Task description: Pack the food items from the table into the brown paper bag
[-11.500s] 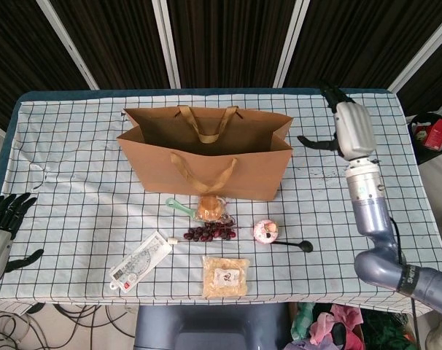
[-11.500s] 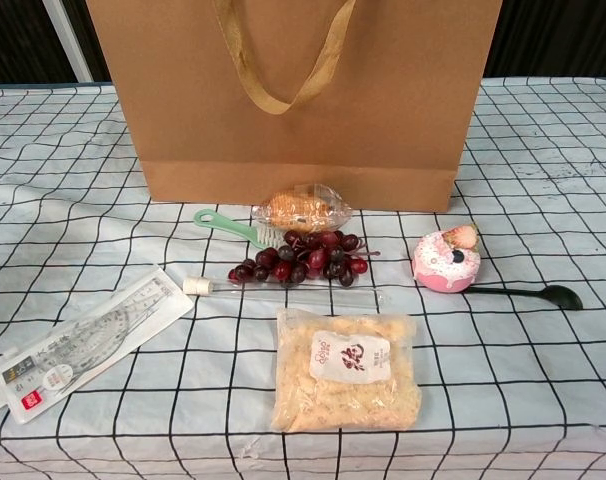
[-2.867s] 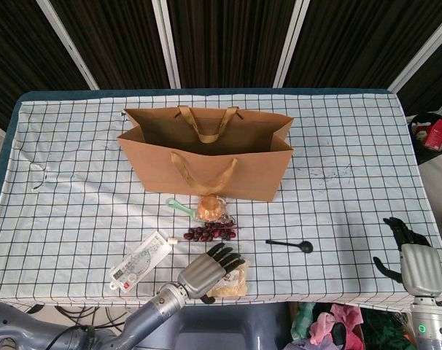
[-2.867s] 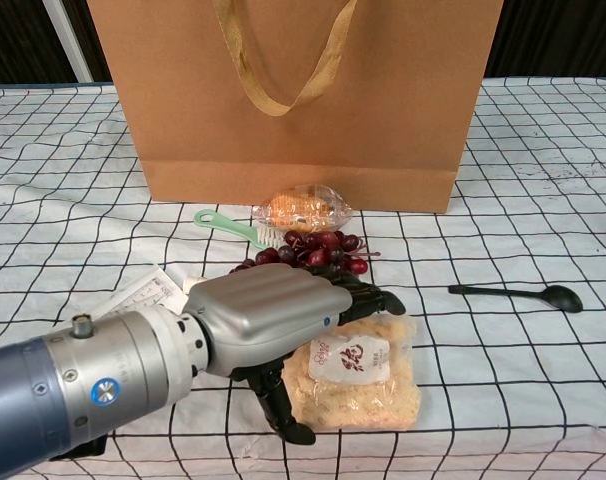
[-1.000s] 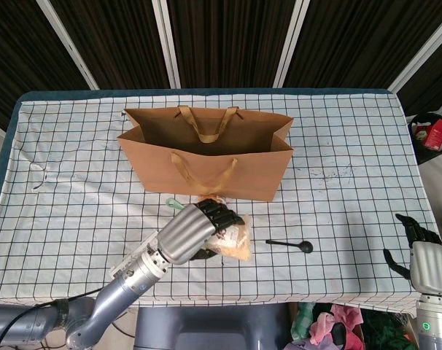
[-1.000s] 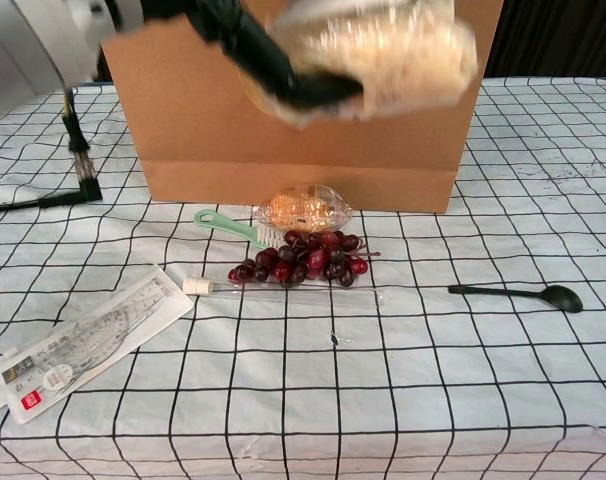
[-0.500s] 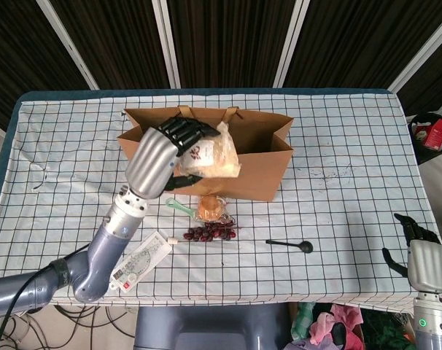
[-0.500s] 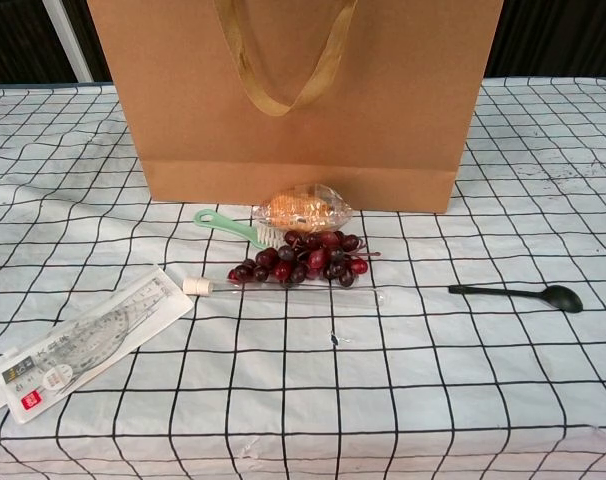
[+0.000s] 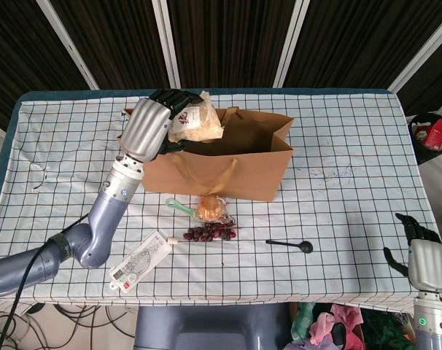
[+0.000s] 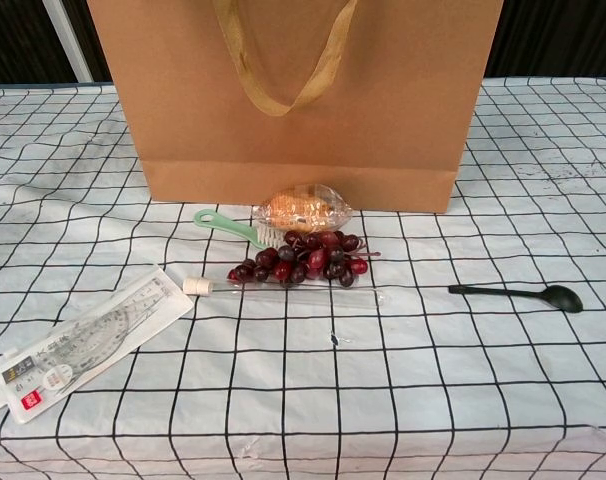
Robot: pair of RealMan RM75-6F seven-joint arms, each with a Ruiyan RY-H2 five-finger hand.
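Brown paper bag, standing upright with its mouth open, is shown directly beneath and just to the right of the left hand. A clear packet of pale snack food is gripped by that hand, fingers curled round it, and is held above the bag's left rim; the packet is not yet inside. The step in hand is judged to be the placing of this packet into the bag. For the next move, the packet would need to be brought over the open mouth, clear of the near handle, lowered, and the fingers spread to let it drop.

Well below the left hand, on the checked cloth in front of the bag, a wrapped bun and a bunch of red grapes remain to be packed; a green brush, a black spoon and a packaged protractor lie near them. The right hand is seen at the table's near right corner, holding nothing; its fingers are spread open.
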